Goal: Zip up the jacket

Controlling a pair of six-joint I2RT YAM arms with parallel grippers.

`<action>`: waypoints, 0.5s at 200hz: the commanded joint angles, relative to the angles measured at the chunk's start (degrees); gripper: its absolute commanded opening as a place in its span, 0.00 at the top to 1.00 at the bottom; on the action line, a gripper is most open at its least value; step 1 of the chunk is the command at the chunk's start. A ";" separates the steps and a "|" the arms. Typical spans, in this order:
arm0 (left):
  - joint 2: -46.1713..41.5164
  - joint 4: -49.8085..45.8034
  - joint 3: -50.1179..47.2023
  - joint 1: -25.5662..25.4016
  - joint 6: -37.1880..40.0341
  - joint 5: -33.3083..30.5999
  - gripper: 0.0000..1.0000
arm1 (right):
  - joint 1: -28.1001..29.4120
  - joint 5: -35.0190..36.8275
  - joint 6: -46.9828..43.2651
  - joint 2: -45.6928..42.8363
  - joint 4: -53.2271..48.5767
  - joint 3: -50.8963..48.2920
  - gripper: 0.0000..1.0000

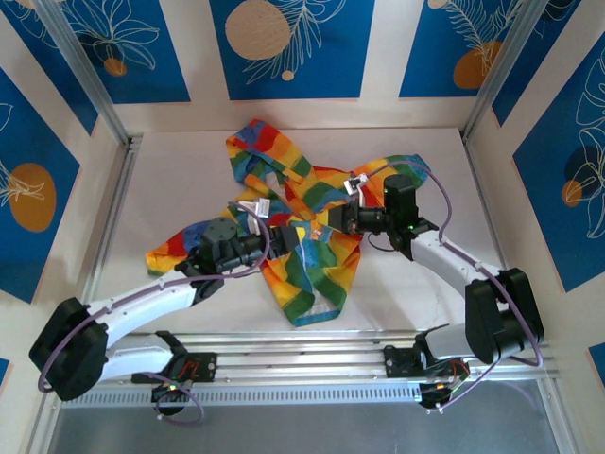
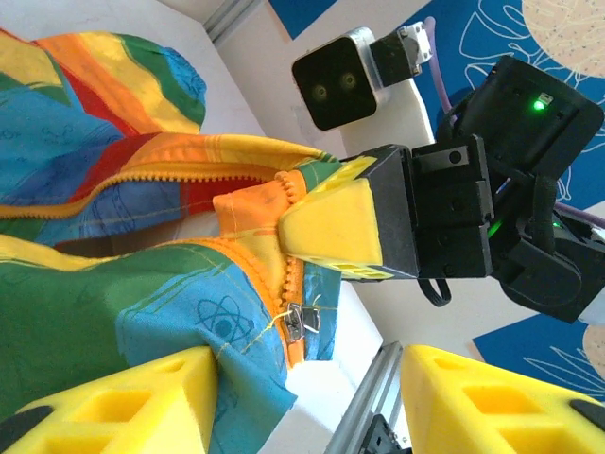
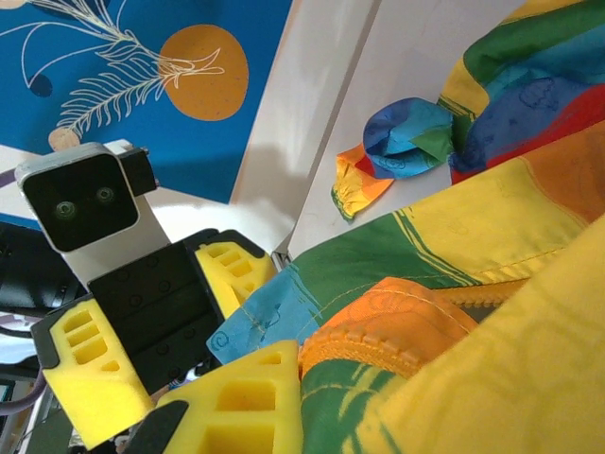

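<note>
- As you look from above, the jacket lies hood far, hem near, long axis leaning left.
- Right gripper clenched on fabric beside the zipper; left gripper jaws apart.

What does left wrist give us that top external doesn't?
Left wrist: the zipper pull close up on the teeth, with the right gripper pinching the orange edge of the jacket close by it. The left gripper has its fingers apart.
Top external: the whole jacket crumpled on the table, sleeves splayed, both arms reaching in.
Shared: the rainbow jacket, with the two grippers meeting at its front.
</note>
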 commanded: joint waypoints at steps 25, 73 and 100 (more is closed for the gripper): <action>-3.14 -16.99 0.76 -2.21 -8.70 -4.82 0.47 | 1.13 0.99 1.07 2.55 2.78 0.75 1.00; -13.52 -35.04 2.16 -3.04 -8.57 -14.63 0.47 | 1.40 2.65 1.82 3.85 4.52 0.82 1.00; -15.35 -35.04 3.26 -3.47 -11.78 -15.68 0.49 | 1.62 2.73 1.90 4.08 4.27 0.89 1.00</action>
